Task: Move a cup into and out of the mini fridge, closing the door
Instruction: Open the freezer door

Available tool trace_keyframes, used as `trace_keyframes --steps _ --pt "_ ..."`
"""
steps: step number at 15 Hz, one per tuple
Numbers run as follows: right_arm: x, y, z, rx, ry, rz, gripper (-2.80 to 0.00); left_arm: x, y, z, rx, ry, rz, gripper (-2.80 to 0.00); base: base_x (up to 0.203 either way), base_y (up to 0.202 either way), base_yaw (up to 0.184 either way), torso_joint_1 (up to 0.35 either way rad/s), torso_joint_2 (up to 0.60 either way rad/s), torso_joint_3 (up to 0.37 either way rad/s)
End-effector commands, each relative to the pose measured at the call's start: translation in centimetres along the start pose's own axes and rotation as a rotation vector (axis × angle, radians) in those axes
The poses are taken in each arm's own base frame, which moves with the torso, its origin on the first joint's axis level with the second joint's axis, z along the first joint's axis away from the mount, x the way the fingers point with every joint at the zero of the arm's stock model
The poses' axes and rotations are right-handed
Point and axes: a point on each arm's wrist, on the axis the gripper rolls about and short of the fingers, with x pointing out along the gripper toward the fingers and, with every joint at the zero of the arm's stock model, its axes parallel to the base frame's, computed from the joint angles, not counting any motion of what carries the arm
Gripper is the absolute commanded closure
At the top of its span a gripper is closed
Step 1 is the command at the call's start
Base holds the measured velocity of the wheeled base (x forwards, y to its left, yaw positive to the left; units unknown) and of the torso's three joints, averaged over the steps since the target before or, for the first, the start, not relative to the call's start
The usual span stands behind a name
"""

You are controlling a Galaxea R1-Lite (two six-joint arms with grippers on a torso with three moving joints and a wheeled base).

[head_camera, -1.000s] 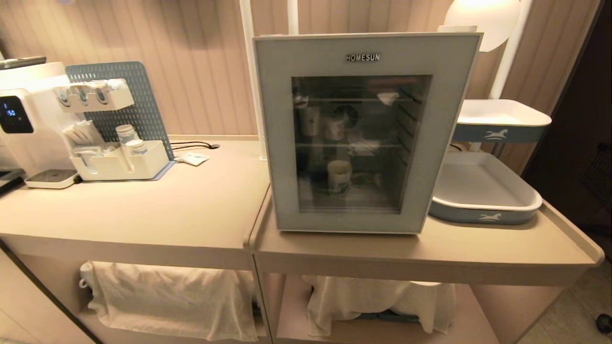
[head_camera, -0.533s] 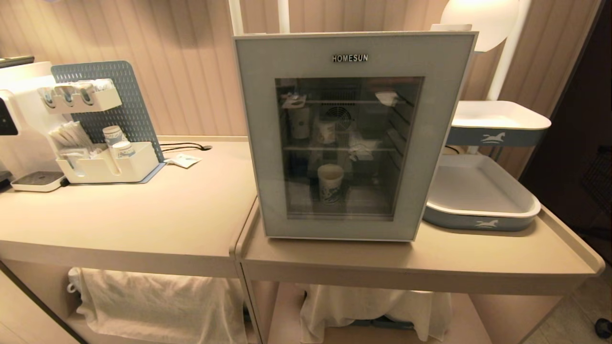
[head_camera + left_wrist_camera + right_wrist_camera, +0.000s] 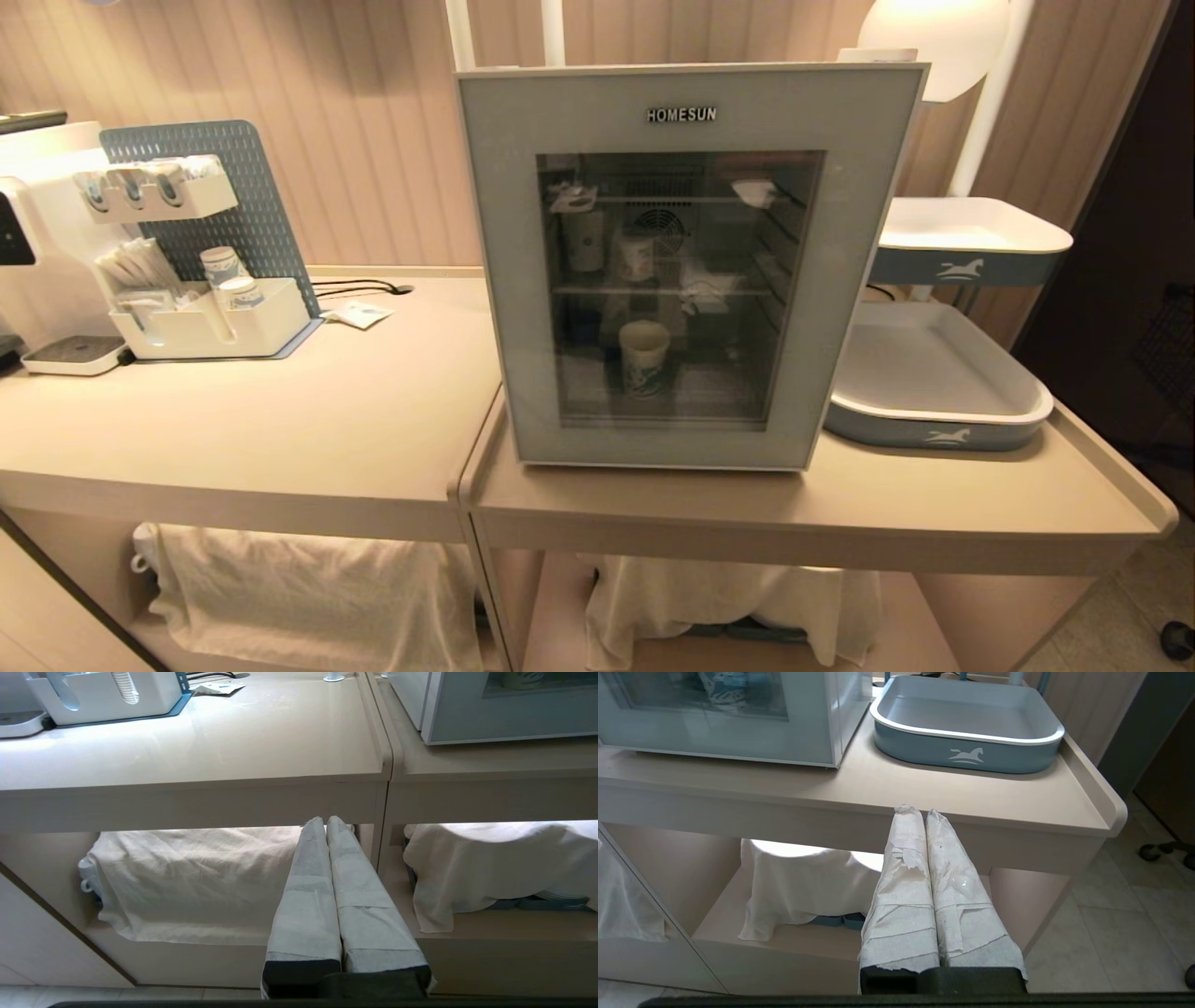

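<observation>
Opening the door (image 3: 677,261) is, in my judgement, the step in hand, because it is shut and the cup (image 3: 642,358) stands behind the glass on the low shelf of the fridge (image 3: 878,140), a little left of the middle. Nearest, both arms hang low in front of the counter: the left gripper (image 3: 325,822) is clenched on nothing before the left counter edge, and the right gripper (image 3: 916,812) is also clenched and empty, before the right counter (image 3: 962,798) edge. Neither is in the head view. To do this step well, one gripper should go up over the counter edge without touching it, and take the door at its free side; which side has the hinge I cannot tell. The pull should be slow, because the fridge stands loose and may slide. On the right, just beside the fridge, lies a tray (image 3: 934,420), so a door swinging that way has little room.
</observation>
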Motion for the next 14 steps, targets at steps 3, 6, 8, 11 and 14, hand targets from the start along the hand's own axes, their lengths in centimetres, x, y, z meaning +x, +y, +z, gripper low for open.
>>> trace_keyframes --steps 3,6,8,11,14 --pt "0.0 0.0 0.0 0.001 0.0 0.001 0.0 0.0 0.0 0.0 -0.002 0.0 0.0 0.0 0.0 0.0 0.0 0.0 0.0 0.0" --pt "0.0 0.0 0.0 0.001 -0.001 0.001 0.0 0.0 0.0 0.0 -0.001 -0.002 -0.003 0.0 0.0 0.0 0.0 0.0 0.0 0.0" --pt "0.0 0.0 0.0 0.001 0.001 0.001 0.0 0.0 0.0 0.0 -0.005 -0.002 -0.001 0.0 0.0 0.0 0.0 0.0 0.0 0.0" --pt "0.0 0.0 0.0 0.011 0.004 -0.002 0.0 0.0 0.0 0.1 0.004 0.002 -0.003 0.0 0.0 0.0 0.0 0.0 0.0 0.0" --pt "0.0 0.0 0.0 0.033 0.006 -0.004 0.0 -0.8 0.1 2.2 0.004 -0.036 -0.022 0.0 0.0 0.0 0.0 0.0 0.0 0.0"
